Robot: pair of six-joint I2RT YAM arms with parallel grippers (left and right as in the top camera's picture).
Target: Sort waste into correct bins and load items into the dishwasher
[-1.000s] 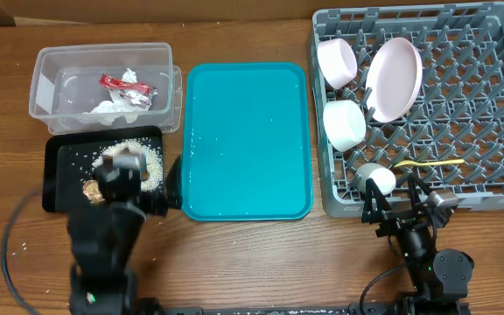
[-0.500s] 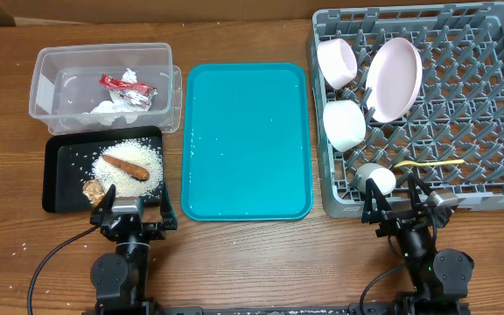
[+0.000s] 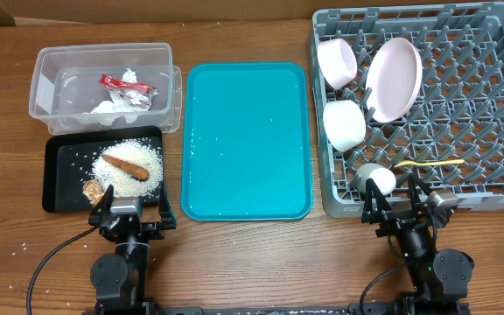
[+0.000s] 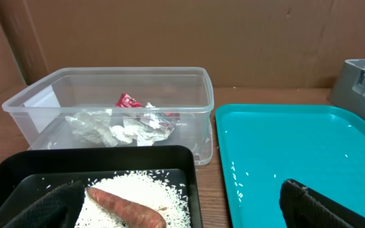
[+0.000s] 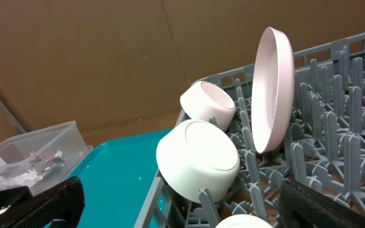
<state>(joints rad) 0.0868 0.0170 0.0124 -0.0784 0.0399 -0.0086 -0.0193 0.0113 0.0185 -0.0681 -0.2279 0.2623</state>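
Note:
The clear tub [image 3: 51, 61] holds the red wrapper [image 3: 122, 85] and white tissue [image 3: 112, 107]; both show in the left wrist view [image 4: 128, 101]. The black tray [image 3: 58, 188] holds rice [image 3: 143, 157], the carrot stick [image 3: 126, 166] and a brown lump [image 3: 93, 190]. The grey rack [image 3: 488, 96] holds a plate [image 3: 394, 79], two bowls [image 3: 338, 63] [image 3: 345, 124], a small cup [image 3: 377, 179] and the yellow spoon [image 3: 427, 164]. My left gripper [image 3: 131, 213] is open and empty at the black tray's near edge. My right gripper [image 3: 401, 208] is open and empty at the rack's front edge.
The teal tray [image 3: 247, 140] lies between the bins and the rack. A few rice grains [image 3: 20, 249] lie on the wooden table at front left. A cardboard wall stands behind the table in the wrist views [image 4: 170, 31].
My left arm has pulled back from over the black tray to the table's front edge, uncovering the rice, carrot stick and lump. The right arm has not moved.

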